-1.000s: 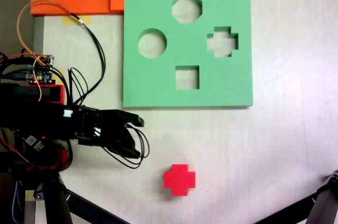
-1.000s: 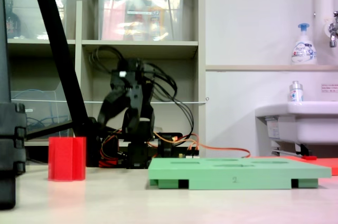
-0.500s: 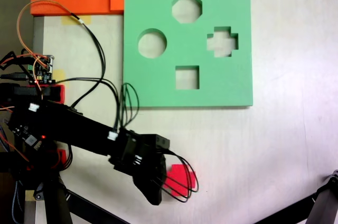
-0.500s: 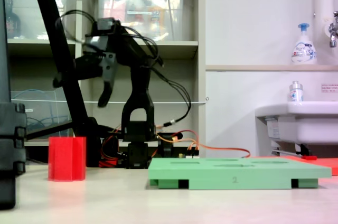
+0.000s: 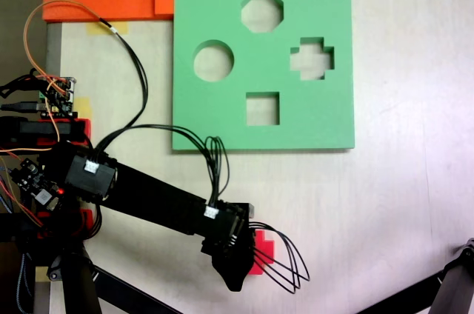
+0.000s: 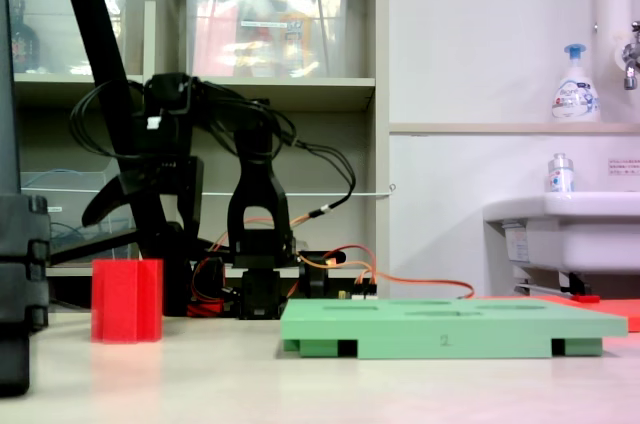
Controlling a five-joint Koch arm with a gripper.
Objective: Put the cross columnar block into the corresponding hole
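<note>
Seen from above, the gripper point(image 5: 238, 273) hangs right over the red cross block point(image 5: 261, 249), hiding most of it. I cannot tell how wide its jaws stand. The block stands upright on the table point(image 5: 385, 203), well apart from the green board point(image 5: 222, 118) and its cross hole point(image 5: 312, 58).

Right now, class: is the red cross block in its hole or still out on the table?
Out. The red cross block stands upright on the table, apart from the green board, and the plus-shaped cutout is empty.
</note>
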